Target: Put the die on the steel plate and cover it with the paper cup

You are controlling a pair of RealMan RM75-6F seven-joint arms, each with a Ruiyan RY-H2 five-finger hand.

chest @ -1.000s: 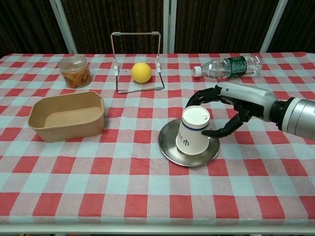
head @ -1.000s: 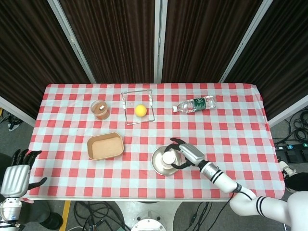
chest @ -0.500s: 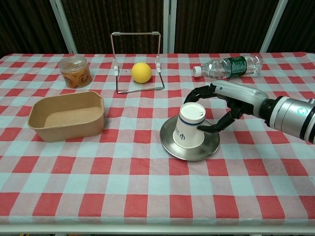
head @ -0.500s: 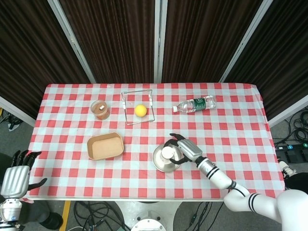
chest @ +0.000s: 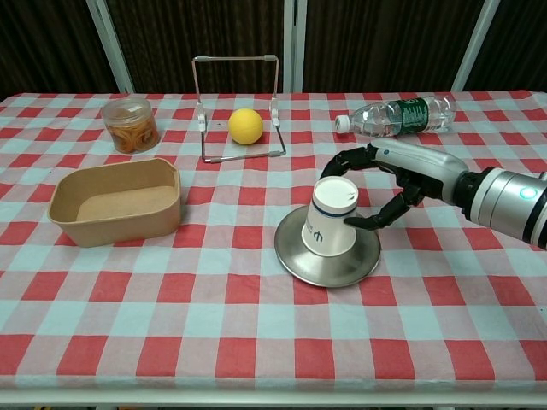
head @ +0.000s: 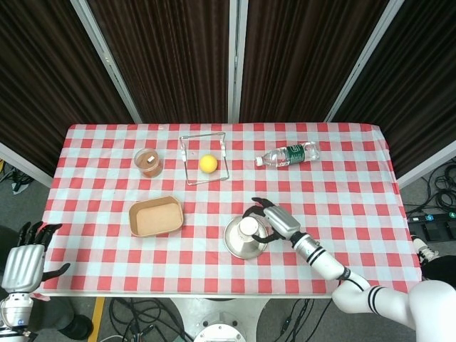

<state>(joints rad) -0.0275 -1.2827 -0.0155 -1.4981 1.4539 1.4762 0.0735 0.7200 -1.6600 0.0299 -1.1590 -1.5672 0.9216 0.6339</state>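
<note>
Chest view: steel plate (chest: 329, 260) near the table's front edge, bearing the inverted, tilted paper cup (chest: 332, 220); the die is hidden, presumably beneath. The right hand (chest: 389, 184) lies just right of the cup, fingers clasping its upper end. The left hand (head: 28, 256), fingers apart, hangs off the front-left corner.
</note>
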